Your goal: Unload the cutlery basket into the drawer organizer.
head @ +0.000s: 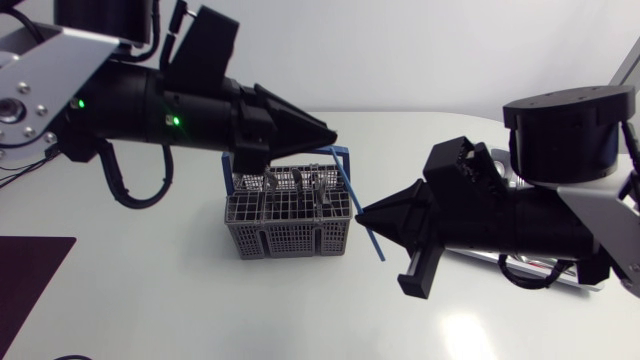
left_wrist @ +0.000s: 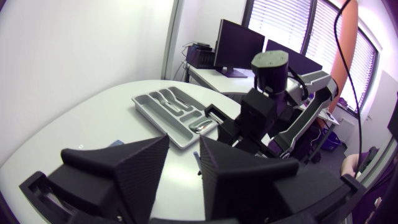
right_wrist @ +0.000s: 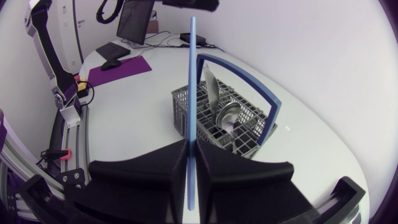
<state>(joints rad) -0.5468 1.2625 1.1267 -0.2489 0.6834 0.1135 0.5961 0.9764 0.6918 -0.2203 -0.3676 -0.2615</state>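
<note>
The grey cutlery basket (head: 285, 225) with a blue arched handle (head: 338, 153) stands mid-table. It holds a spoon (right_wrist: 229, 115) and other steel pieces (head: 300, 184). My right gripper (head: 362, 212) is to the basket's right, shut on a thin blue stick (right_wrist: 192, 74) that runs crosswise to its fingers (right_wrist: 191, 149), sticking out on both sides. My left gripper (head: 330, 133) hovers over the basket's back edge, slightly open with nothing seen in it (left_wrist: 183, 157). The grey drawer organizer (left_wrist: 163, 115), with cutlery in its compartments, lies beyond my right arm (left_wrist: 267, 112); in the head view that arm mostly hides it.
A dark purple mat (head: 30, 285) lies at the table's near left corner, seen far behind the basket in the right wrist view (right_wrist: 118, 68). White tabletop shows in front of the basket (head: 290, 310).
</note>
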